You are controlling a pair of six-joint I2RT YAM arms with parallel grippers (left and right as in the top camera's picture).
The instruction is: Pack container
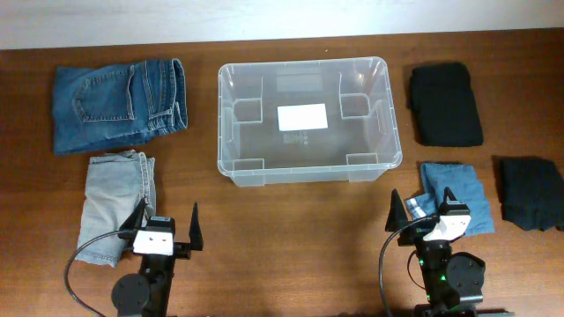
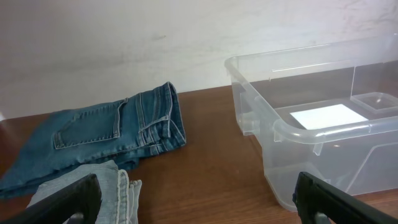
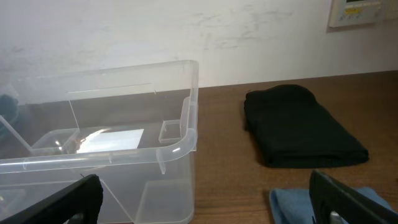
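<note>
The container (image 1: 264,145), a clear plastic bin with a white label on its base, stands empty at the middle of the table. My left gripper (image 1: 167,220) is open near the front edge, left of the bin, beside light jeans (image 1: 115,202). In the left wrist view the gripper (image 2: 199,205) holds nothing, with the container's rim (image 2: 323,134) ahead on the right. My right gripper (image 1: 421,211) is open at the front right, over the edge of a blue folded garment (image 1: 454,195). In the right wrist view that gripper (image 3: 205,202) is empty, the container (image 3: 180,146) ahead on the left.
Folded dark blue jeans (image 1: 119,104) lie at the back left. A black folded garment (image 1: 445,104) lies right of the bin, and another dark one (image 1: 533,192) is at the far right. A white wall runs behind the table.
</note>
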